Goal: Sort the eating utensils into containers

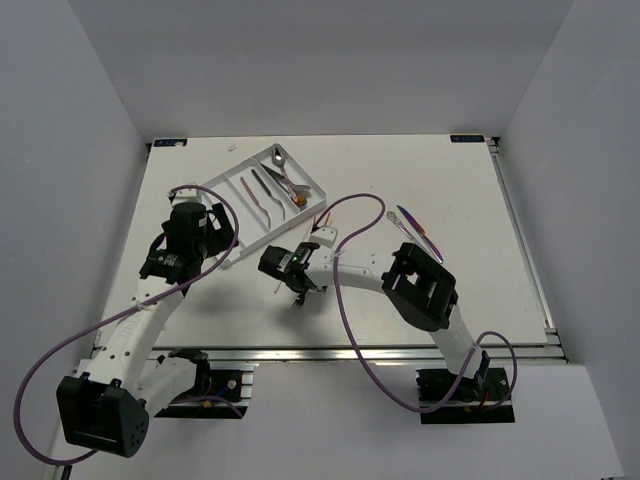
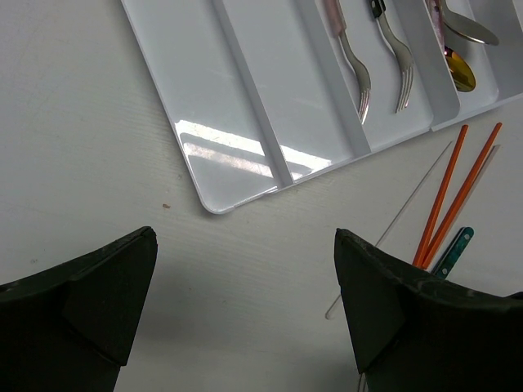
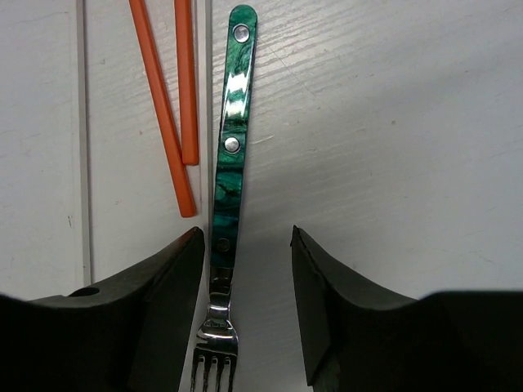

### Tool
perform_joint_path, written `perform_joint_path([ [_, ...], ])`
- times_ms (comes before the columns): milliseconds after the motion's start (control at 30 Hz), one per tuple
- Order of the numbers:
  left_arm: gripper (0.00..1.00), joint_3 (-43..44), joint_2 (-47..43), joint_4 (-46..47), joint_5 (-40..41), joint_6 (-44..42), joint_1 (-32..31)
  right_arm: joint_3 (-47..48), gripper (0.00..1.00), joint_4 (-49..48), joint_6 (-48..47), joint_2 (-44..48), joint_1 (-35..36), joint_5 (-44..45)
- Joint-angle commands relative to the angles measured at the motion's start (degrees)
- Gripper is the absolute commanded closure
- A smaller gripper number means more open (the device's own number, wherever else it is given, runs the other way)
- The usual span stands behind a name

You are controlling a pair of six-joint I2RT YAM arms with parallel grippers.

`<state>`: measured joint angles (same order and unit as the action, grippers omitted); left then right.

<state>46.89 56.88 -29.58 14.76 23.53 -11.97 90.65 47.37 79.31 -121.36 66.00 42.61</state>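
The white tray (image 1: pixel 222 200) lies at the back left; its near corner fills the top of the left wrist view (image 2: pixel 245 98). It holds two forks (image 2: pixel 359 77) and spoons (image 2: pixel 467 31). A teal-handled fork (image 3: pixel 229 155) lies flat on the table between the open jaws of my right gripper (image 3: pixel 245 310), close to its left finger. Two orange chopsticks (image 3: pixel 167 122) lie just left of the handle. My right gripper (image 1: pixel 297 290) is low over the table, in front of the tray. My left gripper (image 2: pixel 245 327) is open and empty above bare table, near the tray's corner (image 1: pixel 205 250).
Iridescent purple cutlery (image 1: pixel 420 228) lies on the right of the table. A thin pale chopstick (image 2: pixel 392 220) lies beside the orange chopsticks (image 2: pixel 445 196) and the teal handle (image 2: pixel 454 247). A purple cable (image 1: pixel 345 290) loops over the table's middle.
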Motion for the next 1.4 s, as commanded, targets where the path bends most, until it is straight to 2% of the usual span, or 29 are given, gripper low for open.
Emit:
perform_joint_path([
  [0, 0.02, 0.8, -1.4, 0.0, 0.5, -0.3, -0.3, 1.5, 0.48, -0.5, 1.8, -1.7, -0.5, 0.3],
  [200, 0.02, 0.9, -1.1, 0.0, 0.5, -0.3, -0.4, -2.1, 0.52, -2.9, 2.1, -0.5, -1.7, -2.1],
  [300, 0.02, 0.8, -1.1, 0.0, 0.6, -0.3, -0.4, -5.0, 0.62, -4.3, 2.0, 0.7, -2.6, -3.3],
  [333, 0.02, 0.8, -1.1, 0.0, 0.7, -0.3, -0.4, -5.4, 0.68, -4.1, 2.3, 1.0, -2.8, -3.4],
  [400, 0.02, 0.8, -1.0, 0.1, 0.8, -0.3, -0.5, -6.6, 0.72, -3.6, 3.3, 2.3, -2.8, -3.0],
  [433, 0.02, 0.7, -0.9, 0.1, 0.7, -0.3, -0.6, -7.2, 0.78, -3.8, 3.4, 2.9, -2.8, -3.0],
  [500, 0.02, 0.9, -0.6, -0.1, 0.7, -0.3, -0.5, -9.4, 0.83, -4.5, 3.7, 4.9, -3.0, -3.1],
  [567, 0.02, 0.9, -0.5, -0.1, 0.7, -0.3, -0.5, -11.3, 0.96, -6.1, 3.8, 7.4, -3.7, -3.7],
  [600, 0.02, 0.9, -0.6, -0.1, 0.7, -0.3, -0.6, -13.0, 0.99, -6.7, 3.6, 8.4, -3.9, -3.7],
  [733, 0.02, 0.9, -0.3, -0.1, 0.7, -0.4, -0.6, -13.8, 1.0, -6.9, 0.6, 16.4, -4.2, -1.5],
  [800, 0.02, 0.9, -0.2, -0.2, 0.8, -0.4, -0.6, -14.4, 1.0, -9.4, -3.8, 20.5, -4.1, -1.0],
  [867, 0.02, 1.0, -0.4, -0.3, 1.2, -0.4, -0.6, -17.6, 1.0, -21.8, -17.1, 24.4, -5.4, -4.9],
  [933, 0.02, 1.0, -0.7, -0.4, 1.7, -0.4, -0.6, -19.8, 1.0, -38.9, -31.8, 26.2, -10.4, -18.4],
  [967, 0.02, 1.1, -0.8, -0.3, 1.8, -0.4, -0.6, -19.0, 1.0, -47.6, -38.2, 24.2, -13.8, -28.5],
  [1000, 0.02, 1.1, -0.6, -0.3, 1.9, -0.4, -0.6, -14.6, 1.0, -53.1, -43.1, 20.2, -16.6, -36.7],
  [1067, 0.02, 1.2, -0.1, -0.5, 1.9, -0.4, -0.6, 3.5, 1.0, -54.9, -57.4, 8.4, -18.4, -49.3],
  [1133, 0.02, 1.3, -0.2, -0.5, 2.0, -0.4, -0.6, 26.7, 1.0, -49.1, -70.1, -5.7, -18.4, -55.3],
  [1167, 0.02, 1.2, -0.4, -0.5, 2.4, -0.3, -0.7, 32.7, 1.0, -47.5, -72.2, -9.5, -18.7, -55.4],
  [1200, 0.02, 1.2, -0.5, -0.5, 2.5, -0.2, -0.7, 43.2, 1.0, -43.7, -75.1, -16.2, -19.1, -55.4],
  [1233, 0.02, 1.2, -0.6, -0.5, 2.5, -0.3, -0.6, 47.5, 1.0, -44.9, -76.7, -20.4, -19.8, -55.8],
  [1333, 0.02, 1.2, -0.5, -0.4, 2.0, -0.3, -0.7, 37.0, 1.0, -61.0, -78.6, -19.7, -20.4, -55.1],
  [1367, 0.02, 1.2, -0.5, -0.4, 2.0, -0.3, -0.6, 37.2, 1.0, -62.0, -79.0, -20.4, -20.4, -55.0],
])
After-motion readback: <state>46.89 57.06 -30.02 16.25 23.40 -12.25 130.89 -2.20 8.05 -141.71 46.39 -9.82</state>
